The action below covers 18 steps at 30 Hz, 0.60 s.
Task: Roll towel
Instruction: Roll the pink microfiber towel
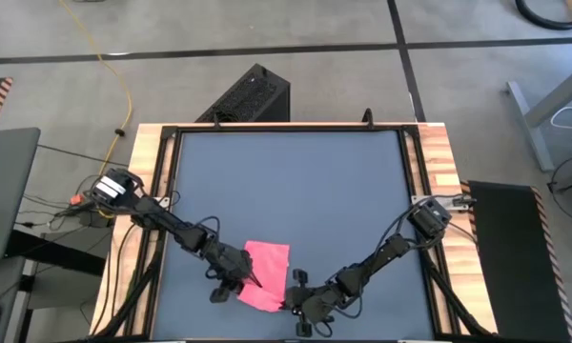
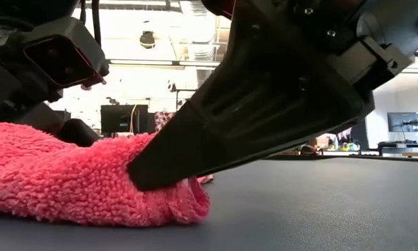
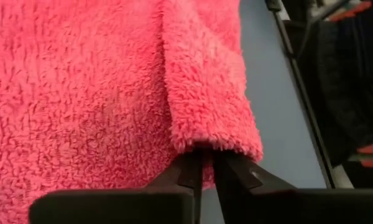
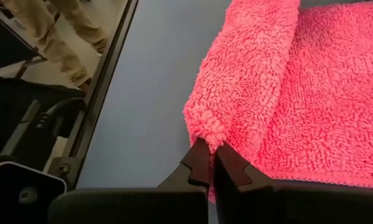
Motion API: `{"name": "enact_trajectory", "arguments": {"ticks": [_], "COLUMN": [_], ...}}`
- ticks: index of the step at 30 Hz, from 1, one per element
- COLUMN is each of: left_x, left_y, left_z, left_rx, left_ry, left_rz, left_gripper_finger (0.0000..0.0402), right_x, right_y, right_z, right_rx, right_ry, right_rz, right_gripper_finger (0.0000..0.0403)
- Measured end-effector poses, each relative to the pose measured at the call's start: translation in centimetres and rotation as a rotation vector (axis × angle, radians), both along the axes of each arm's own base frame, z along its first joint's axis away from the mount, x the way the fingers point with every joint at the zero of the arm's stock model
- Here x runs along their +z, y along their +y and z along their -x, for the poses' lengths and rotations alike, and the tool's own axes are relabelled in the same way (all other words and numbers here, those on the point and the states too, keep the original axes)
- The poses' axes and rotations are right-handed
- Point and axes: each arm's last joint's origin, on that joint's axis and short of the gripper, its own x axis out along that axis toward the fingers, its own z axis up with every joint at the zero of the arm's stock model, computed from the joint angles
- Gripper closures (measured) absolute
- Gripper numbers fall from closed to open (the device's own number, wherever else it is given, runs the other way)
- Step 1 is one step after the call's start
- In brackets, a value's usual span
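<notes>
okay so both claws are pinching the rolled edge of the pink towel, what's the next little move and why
Probably carry both claws forward together, rolling the fold over the flat part. The left claw and right claw each pinch one end of the towel, only its near edge is turned over, and most of it lies flat on the table.

Towel (image 3: 99, 93) cut off by edges

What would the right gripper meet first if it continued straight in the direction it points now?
The right gripper is shut on the towel; its rolled edge lies directly ahead, so going on would probably only push that fold along the table.
</notes>
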Motion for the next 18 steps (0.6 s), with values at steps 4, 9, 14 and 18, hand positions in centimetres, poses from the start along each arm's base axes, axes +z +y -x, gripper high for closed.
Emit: {"name": "enact_trajectory", "arguments": {"ticks": [4,9,14,18], "left_x": [0.9,2.6,4.4,5.3], "left_y": [0.5,1.1,1.3,-0.3], "left_z": [-0.1,0.6,2.3,3.6], "left_rx": [-0.03,-0.067,-0.059,-0.138], "left_ry": [-0.039,-0.086,-0.139,-0.305], "left_rz": [0.013,-0.046,-0.231,-0.416], "left_gripper_finger": [0.0348,0.0327,0.0329,0.033], "right_x": [0.0,0.0,0.0,0.0], "right_y": [0.0,0.0,0.0,0.0], "right_z": [0.0,0.0,0.0,0.0], "right_rx": [0.001,0.001,0.004,0.002], "right_ry": [0.0,0.0,0.0,0.001], "right_rz": [0.0,0.0,0.001,0.001], "right_gripper_finger": [0.0383,0.0383,0.0382,0.0382]}}
